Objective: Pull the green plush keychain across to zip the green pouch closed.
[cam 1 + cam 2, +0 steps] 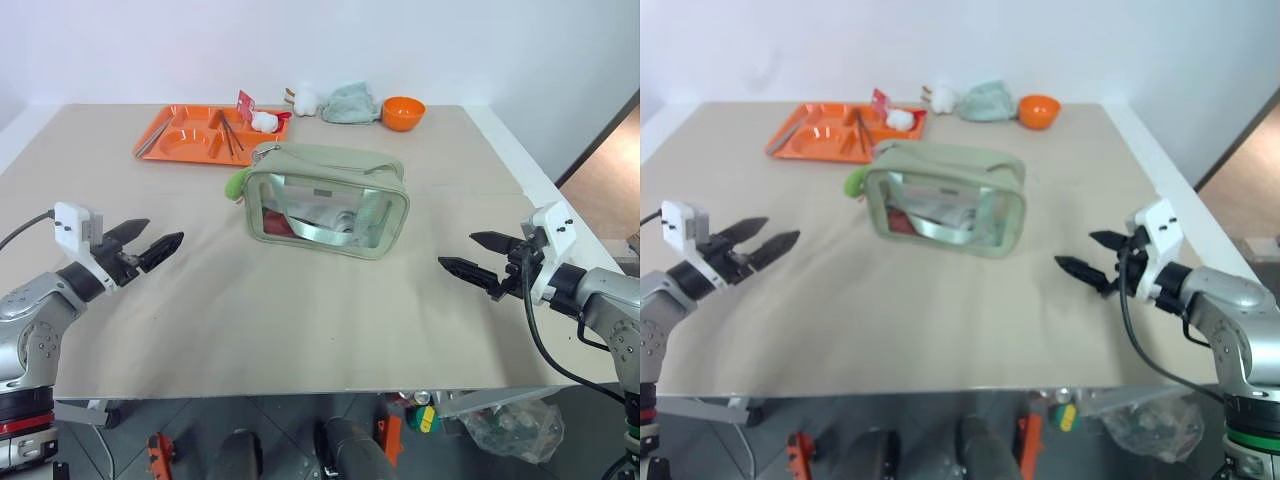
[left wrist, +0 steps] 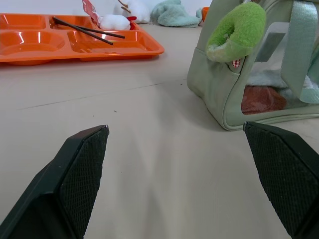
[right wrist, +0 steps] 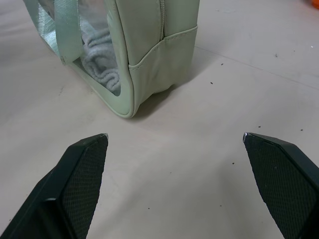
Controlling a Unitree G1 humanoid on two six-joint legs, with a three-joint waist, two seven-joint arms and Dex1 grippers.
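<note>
- Left gripper (image 1: 150, 243): fingers spread wide, empty, hovering over the table (image 1: 300, 320) well to the left of the green pouch (image 1: 326, 199), pointing toward it.
- Right gripper (image 1: 478, 254): also spread wide, holding nothing, well apart from the pouch on its right side, aimed back at it.
- Green pouch: upright near mid-table between both grippers, clear side facing the camera, pale strap draped across the front, folded cloth and something reddish visible inside.
- Green plush keychain (image 2: 236, 31): hanging at the pouch's left end, against its upper corner, nearest the left gripper.
- Farther back: orange tray (image 1: 195, 135) with chopsticks (image 2: 87, 30), pale teal cloth (image 1: 350, 102), orange bowl (image 1: 403, 112).
</note>
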